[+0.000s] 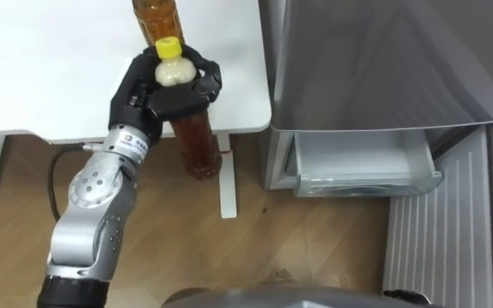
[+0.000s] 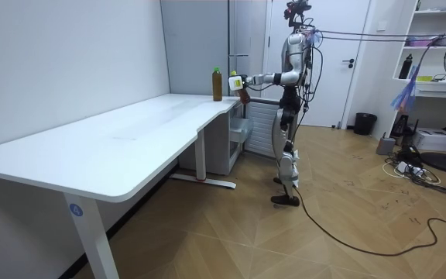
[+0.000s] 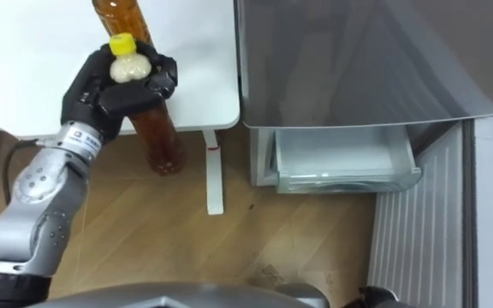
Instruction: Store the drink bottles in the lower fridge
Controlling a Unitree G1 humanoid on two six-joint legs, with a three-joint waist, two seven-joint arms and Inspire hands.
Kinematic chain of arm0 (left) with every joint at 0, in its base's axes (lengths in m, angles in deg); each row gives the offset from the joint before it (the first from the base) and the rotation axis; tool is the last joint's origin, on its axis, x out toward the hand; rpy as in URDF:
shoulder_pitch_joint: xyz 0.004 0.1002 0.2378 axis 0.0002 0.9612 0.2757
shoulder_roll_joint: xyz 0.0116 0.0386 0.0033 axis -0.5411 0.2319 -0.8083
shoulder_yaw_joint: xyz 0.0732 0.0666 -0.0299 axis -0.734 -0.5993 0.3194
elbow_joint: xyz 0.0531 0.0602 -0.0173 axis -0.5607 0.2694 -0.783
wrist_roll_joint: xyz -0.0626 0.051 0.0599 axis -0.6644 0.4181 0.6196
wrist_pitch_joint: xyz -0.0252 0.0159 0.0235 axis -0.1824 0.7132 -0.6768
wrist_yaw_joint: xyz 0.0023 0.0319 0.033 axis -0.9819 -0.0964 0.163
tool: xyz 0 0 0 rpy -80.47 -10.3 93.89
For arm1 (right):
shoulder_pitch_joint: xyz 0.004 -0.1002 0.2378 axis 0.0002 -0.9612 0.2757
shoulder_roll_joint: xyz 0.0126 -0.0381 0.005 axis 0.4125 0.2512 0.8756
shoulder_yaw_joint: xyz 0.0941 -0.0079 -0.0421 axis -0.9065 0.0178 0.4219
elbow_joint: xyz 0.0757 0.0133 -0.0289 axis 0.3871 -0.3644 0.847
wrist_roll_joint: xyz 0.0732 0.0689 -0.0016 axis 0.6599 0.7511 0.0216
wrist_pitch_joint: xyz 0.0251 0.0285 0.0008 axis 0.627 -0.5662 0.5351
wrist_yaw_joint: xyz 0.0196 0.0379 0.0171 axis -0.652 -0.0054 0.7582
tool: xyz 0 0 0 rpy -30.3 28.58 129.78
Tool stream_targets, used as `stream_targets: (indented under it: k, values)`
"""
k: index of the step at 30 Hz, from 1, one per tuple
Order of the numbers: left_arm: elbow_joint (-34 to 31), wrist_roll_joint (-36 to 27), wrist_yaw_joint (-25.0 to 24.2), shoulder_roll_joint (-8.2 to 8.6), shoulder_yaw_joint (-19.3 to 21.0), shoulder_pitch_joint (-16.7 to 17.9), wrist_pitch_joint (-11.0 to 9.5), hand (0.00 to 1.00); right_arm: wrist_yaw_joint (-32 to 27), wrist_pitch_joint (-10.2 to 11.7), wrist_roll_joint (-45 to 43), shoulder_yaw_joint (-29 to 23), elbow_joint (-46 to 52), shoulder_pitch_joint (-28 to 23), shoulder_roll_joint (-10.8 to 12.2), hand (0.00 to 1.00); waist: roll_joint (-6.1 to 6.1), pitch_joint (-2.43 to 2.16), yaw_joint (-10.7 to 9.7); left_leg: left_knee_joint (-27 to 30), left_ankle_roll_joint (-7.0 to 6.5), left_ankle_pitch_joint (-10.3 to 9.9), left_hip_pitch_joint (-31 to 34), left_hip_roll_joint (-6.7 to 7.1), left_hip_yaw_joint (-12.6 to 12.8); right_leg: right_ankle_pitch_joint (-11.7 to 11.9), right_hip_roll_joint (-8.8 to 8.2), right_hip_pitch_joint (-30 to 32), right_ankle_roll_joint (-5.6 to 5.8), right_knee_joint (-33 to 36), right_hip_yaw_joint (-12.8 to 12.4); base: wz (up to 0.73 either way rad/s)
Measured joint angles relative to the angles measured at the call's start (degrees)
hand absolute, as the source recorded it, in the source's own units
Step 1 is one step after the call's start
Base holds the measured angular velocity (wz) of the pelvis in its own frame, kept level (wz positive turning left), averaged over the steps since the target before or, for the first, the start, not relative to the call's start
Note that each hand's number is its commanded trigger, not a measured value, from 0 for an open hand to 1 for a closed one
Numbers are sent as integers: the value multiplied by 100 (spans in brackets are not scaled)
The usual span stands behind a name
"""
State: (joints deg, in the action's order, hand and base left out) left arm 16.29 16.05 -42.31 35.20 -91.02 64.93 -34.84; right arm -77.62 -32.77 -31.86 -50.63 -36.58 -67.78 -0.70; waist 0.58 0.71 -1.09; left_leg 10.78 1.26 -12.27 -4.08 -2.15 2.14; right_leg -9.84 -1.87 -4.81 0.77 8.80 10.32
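Note:
My left hand (image 1: pixel 165 90) is shut on a bottle of amber drink (image 1: pixel 197 141) with a yellow cap. I hold it upright by its neck, just off the front edge of the white table (image 1: pixel 50 77). Its body hangs mostly above the tabletop level. A second amber bottle (image 1: pixel 156 17) stands on the table right behind the hand; in the room view this second bottle (image 2: pixel 217 84) has a green cap. To the right the grey fridge (image 1: pixel 375 60) has its lower door (image 1: pixel 443 231) swung open, showing a pale drawer (image 1: pixel 362 162). In the room view I stand to the right of the table's far end, in front of the fridge.
A white table leg (image 1: pixel 225 180) stands on the wood floor below the held bottle. The open fridge door takes up the lower right. A black cable (image 1: pixel 54 175) loops beside my left arm.

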Motion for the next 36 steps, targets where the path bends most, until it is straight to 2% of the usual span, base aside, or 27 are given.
stream_targets:
  k: [4, 8, 12, 14, 19, 30, 36]
  values:
    - [30, -9, -234, -2, -223, 20, -3, 100, 1, 51, -5, 215, 222, 8, -35, 0, 12, -2, 13, 6, 0, 0, -11, 0, -14, 0, -2, -10, -1, 8, 15, 1]
    - [125, -10, -403, -4, -477, 54, -59, 100, -6, 76, -93, 218, 520, 2, -54, 0, 16, -1, -5, 6, 0, 0, -40, 1, -12, 0, -1, -27, -1, 23, 9, 0]
    - [295, -8, -486, 22, -555, 68, -59, 100, 2, 124, -163, 204, 964, 8, -57, 0, 30, 0, -3, 21, 0, 0, -41, 0, -2, 0, -1, -11, -1, 29, -3, 0]
    - [359, -10, -487, 27, -559, 76, -59, 100, 86, 308, -46, 217, 1215, 61, 29, 0, 48, -7, -1, 48, 0, 0, -59, 1, -2, 0, 0, -19, -1, 15, -5, 0]
    - [365, -6, -492, 29, -590, 116, -69, 100, 309, 487, -50, 306, 1739, 170, 268, 0, 55, -16, 18, 54, 0, 0, -54, 0, -10, 1, 0, -28, -2, 23, -1, 0]
    - [416, -2, -493, 24, -583, 145, -72, 100, 736, 551, -22, 593, 2280, 195, 354, 0, 62, -21, -1, 76, 0, 0, -40, -6, -35, 2, -5, -38, -4, 104, 42, 1]
    - [521, -1, -555, -6, -613, 164, -72, 100, 1213, 514, -26, 897, 2702, 176, 355, 0, 67, -25, 0, 111, 0, 0, 28, -1, -32, 1, -17, 14, -5, 127, 45, 0]
